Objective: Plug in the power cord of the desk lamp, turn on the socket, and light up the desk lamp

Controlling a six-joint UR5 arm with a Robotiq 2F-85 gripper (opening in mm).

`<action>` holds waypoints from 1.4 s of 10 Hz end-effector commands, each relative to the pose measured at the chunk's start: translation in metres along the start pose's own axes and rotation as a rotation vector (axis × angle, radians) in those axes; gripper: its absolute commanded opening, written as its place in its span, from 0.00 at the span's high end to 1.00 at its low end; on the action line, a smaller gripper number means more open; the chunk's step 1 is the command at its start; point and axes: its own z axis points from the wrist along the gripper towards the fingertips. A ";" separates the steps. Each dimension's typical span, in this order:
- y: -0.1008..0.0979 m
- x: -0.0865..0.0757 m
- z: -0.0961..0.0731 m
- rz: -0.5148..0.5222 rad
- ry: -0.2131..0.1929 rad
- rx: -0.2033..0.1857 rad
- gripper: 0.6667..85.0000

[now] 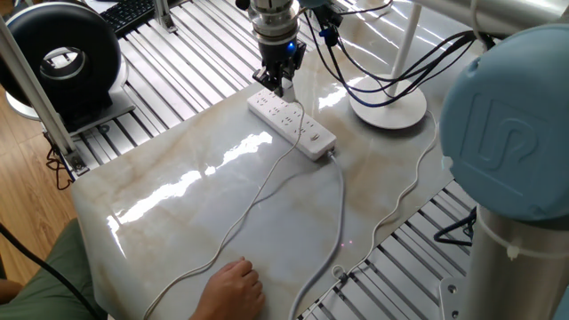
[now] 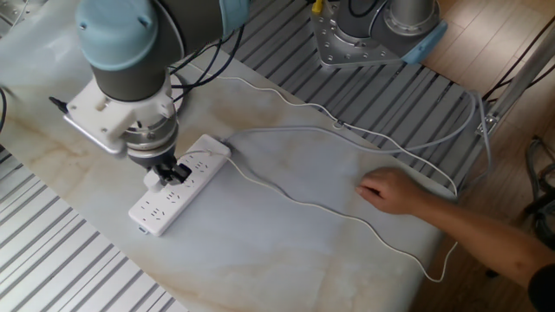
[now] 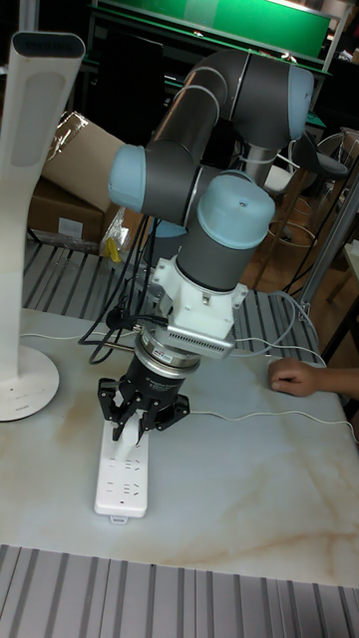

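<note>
The socket [image 1: 308, 135] [image 2: 159, 211] [image 3: 121, 480] is a long white power strip lying on the marble tabletop. My gripper [image 1: 281, 84] [image 2: 166, 173] [image 3: 140, 411] points down over the strip's far end, close above its outlets. It looks shut on the small white plug of the power cord [image 1: 265, 194] [image 2: 321, 201] [image 3: 259, 414], which trails across the table toward a person's hand. The desk lamp's round base [image 1: 391, 111] [image 3: 25, 384] stands just beyond the strip, its pole upright. In the other fixed view my arm hides the lamp.
A person's hand [image 1: 233, 286] [image 2: 390, 191] [image 3: 299, 377] rests on the tabletop near the cord. The strip's thicker cable [image 1: 342, 213] runs to the table edge. A black round fan [image 1: 62, 58] stands at the left. Slatted metal rails border the marble top.
</note>
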 end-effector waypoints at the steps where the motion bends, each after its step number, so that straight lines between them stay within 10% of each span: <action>1: -0.001 -0.003 0.007 0.050 -0.016 -0.036 1.00; 14: -0.002 0.009 0.020 0.035 -0.015 -0.045 1.00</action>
